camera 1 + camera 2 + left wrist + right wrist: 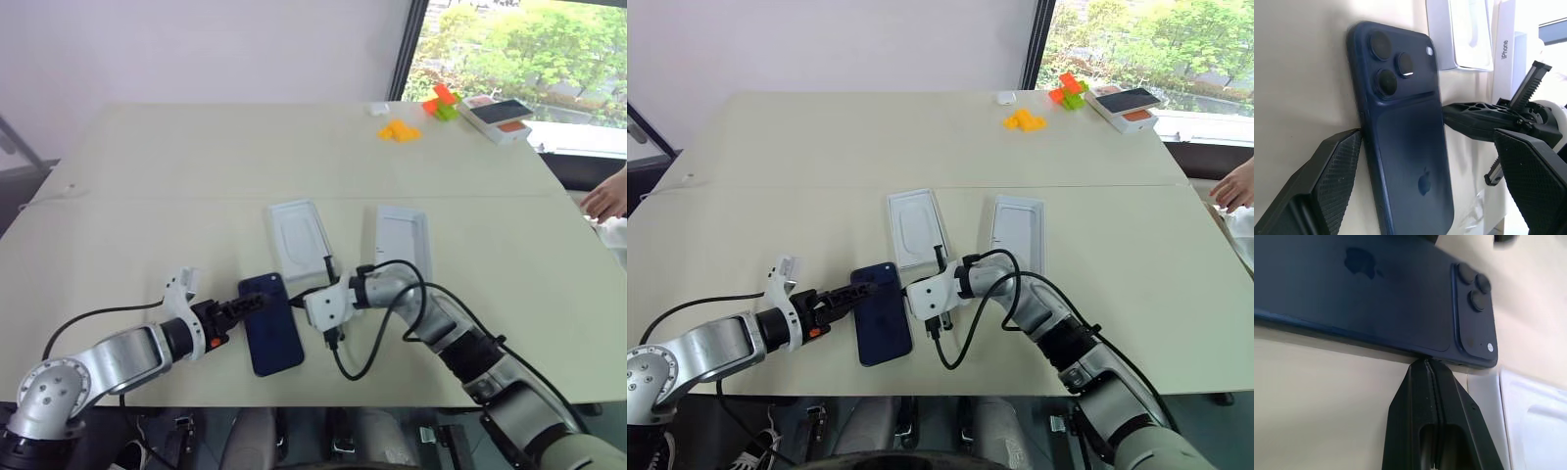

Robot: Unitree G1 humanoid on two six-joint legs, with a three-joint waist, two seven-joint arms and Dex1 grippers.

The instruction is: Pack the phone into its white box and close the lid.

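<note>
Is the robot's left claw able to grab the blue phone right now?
Probably yes. The left claw is open with a finger on each side of the phone, which lies flat on the table. The shut right claw presses the phone's other edge.

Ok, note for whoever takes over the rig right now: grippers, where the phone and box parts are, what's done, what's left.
Left gripper: open, fingers straddling the phone.
Right gripper: shut, holding nothing, tips pressed to the phone's long edge near the camera end.
Phone: lying camera side up on the table, near the front edge.
White box and lid: side by side just beyond the phone, both open side up.
Done: nothing packed.
Left: phone into box, lid on.
</note>
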